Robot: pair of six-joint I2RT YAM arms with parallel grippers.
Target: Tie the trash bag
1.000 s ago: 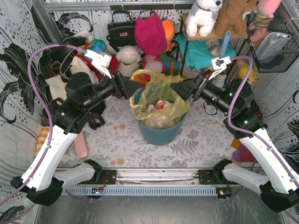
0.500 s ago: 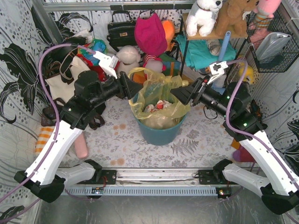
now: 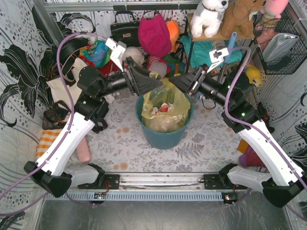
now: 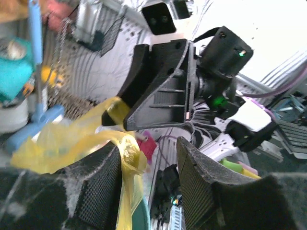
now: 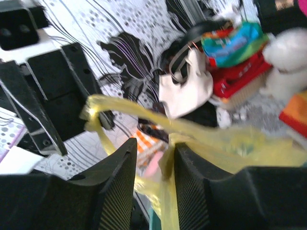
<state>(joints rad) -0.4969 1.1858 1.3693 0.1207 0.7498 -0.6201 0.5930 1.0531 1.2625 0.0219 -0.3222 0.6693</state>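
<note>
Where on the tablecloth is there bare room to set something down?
Bare tablecloth lies between the teal bin and the front rail, and beside the bin toward the left arm and the right arm. The back is crowded: black handbag, plush toys, canvas tote.

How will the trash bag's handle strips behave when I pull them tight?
Probably floppy: the handle strip sags and twists in the left wrist view. The trash bag film looks thin, so it may stretch or slip. With crumpled paper showing inside, it seems light; a hard pull might lift it from the teal bin.
</note>
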